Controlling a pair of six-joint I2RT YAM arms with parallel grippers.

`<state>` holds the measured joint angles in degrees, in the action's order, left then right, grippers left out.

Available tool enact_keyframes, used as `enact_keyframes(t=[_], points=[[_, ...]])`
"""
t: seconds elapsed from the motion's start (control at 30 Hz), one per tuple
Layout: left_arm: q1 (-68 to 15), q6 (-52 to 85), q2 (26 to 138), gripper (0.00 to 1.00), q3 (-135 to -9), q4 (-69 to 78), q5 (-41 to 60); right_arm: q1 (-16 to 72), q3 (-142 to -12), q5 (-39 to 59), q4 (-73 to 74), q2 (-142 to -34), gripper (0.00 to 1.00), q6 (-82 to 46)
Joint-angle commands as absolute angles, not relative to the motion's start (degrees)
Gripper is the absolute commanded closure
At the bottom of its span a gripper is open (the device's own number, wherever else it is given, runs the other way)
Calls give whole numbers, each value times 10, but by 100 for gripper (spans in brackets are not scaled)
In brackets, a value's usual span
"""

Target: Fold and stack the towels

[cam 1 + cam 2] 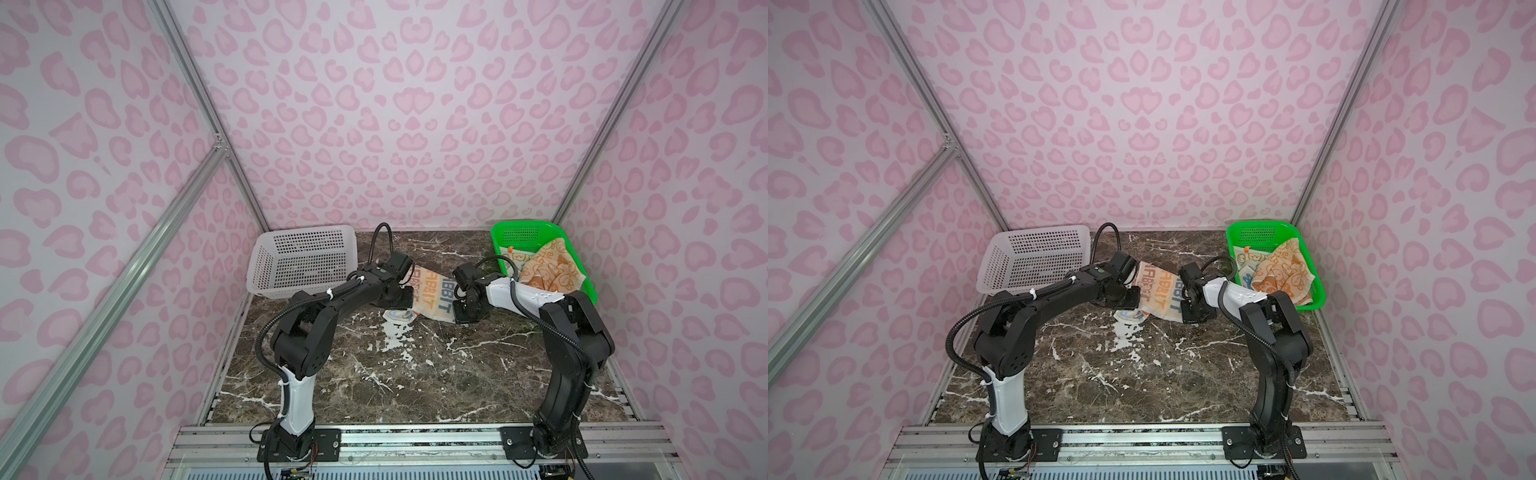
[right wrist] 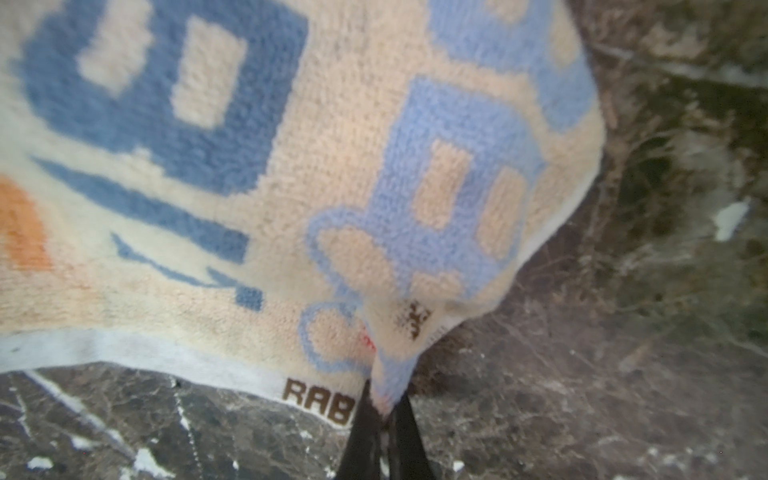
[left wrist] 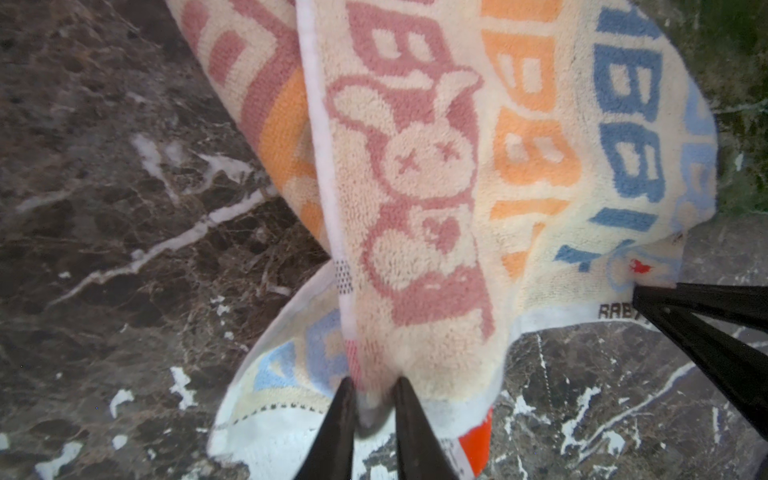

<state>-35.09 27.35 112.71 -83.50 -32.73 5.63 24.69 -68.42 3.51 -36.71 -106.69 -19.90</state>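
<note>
Toward the far middle of the dark marbled counter [image 1: 415, 374], the cream terry towel with orange and blue RABBIT letters [image 1: 432, 291] hangs stretched between both arms, with a loose part trailing on the surface. The left gripper [image 3: 374, 384] is narrowed onto a bunched edge. The right gripper [image 2: 384, 392] pinches a hem corner, likely so the cloth can be spread flat for folding. An orange bunny-print towel [image 1: 552, 274] lies in the green perforated plastic basket [image 1: 523, 237] at the far right corner.
</note>
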Motion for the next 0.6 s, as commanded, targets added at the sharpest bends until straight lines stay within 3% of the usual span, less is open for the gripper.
enact_keyframes(t=[0.0, 0.17, 0.57], points=[[-350, 275, 1123, 84, -835, -323, 60, 246, -689, 38, -369, -1070, 100, -198], [-350, 278, 1116, 97, -835, -320, 60, 246, -696, 41, -375, -1060, 100, -198], [-325, 290, 1040, 97, -879, -337, 48, 238, -762, 47, -432, -998, 100, -190]])
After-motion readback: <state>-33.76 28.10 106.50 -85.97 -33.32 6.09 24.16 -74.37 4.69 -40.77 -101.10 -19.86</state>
